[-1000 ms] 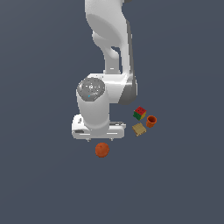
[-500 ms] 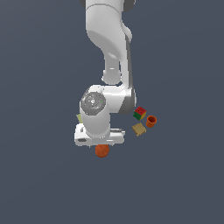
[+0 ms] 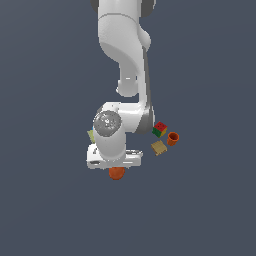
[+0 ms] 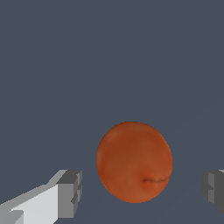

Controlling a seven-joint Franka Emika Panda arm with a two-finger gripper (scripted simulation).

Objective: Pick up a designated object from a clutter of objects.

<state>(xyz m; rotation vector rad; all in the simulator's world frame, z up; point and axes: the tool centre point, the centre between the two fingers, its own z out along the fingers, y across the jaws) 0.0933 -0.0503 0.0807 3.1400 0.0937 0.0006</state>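
Note:
The designated object, a smooth orange-red ball point(image 4: 134, 162), lies on the grey floor between my two fingers in the wrist view. One fingertip point(image 4: 70, 194) and the other point(image 4: 213, 190) stand well apart from the ball on either side, so my gripper point(image 4: 141, 192) is open and touches nothing. In the exterior view the ball point(image 3: 117, 173) peeks out just below the white hand point(image 3: 114, 156), which hides my fingers. Of the clutter, the multicoloured cube point(image 3: 160, 129), the orange cup point(image 3: 172, 138) and the tan flat block point(image 3: 158, 147) lie toward the exterior view's right.
A yellow-green sponge point(image 3: 91, 135) shows as a sliver behind the arm on the exterior view's left. The white arm point(image 3: 125, 60) rises above the hand. Plain grey floor surrounds the objects.
The hand has come down over the ball. A second ago the ball lay in full view below it; now the hand covers its upper part.

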